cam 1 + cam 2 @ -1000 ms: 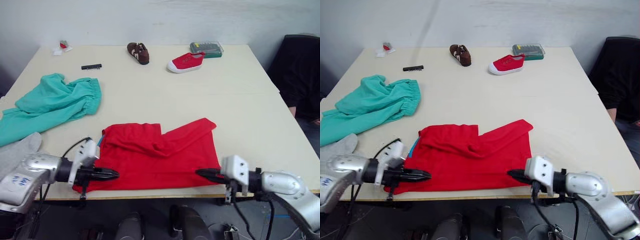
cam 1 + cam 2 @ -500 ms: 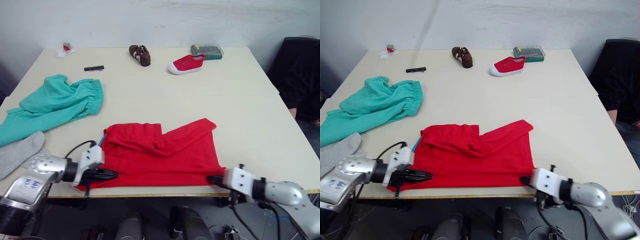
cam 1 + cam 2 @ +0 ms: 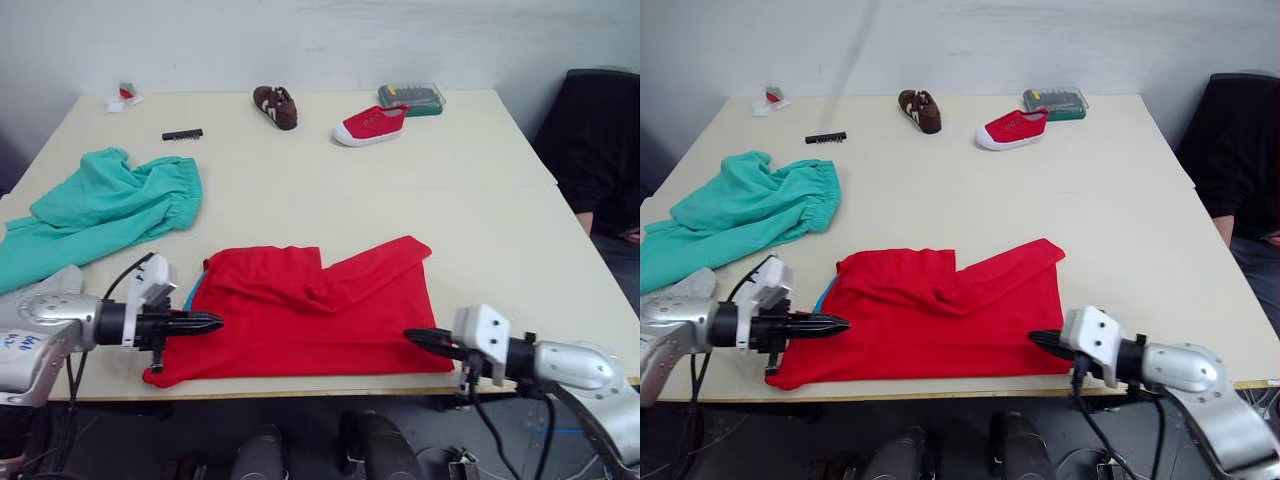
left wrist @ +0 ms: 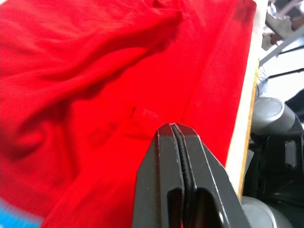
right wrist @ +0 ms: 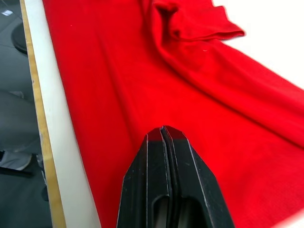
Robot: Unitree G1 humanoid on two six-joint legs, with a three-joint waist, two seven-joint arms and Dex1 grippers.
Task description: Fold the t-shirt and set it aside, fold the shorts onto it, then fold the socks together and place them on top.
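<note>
Grippers, left point(image 3: 212, 322) and right point(image 3: 412, 338), both closed, empty | t-shirt point(image 3: 310, 315) fold underway | next: open up, pinch far left part and right side

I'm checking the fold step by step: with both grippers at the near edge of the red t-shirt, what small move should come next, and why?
Probably open both jaws and close them on the shirt's far left part and right side. The left gripper and right gripper sit over the t-shirt's two near corners, jaws shut, no cloth between them. The shirt lies only partly folded, one sleeve tucked in, so a new grip would allow the next fold.
</note>
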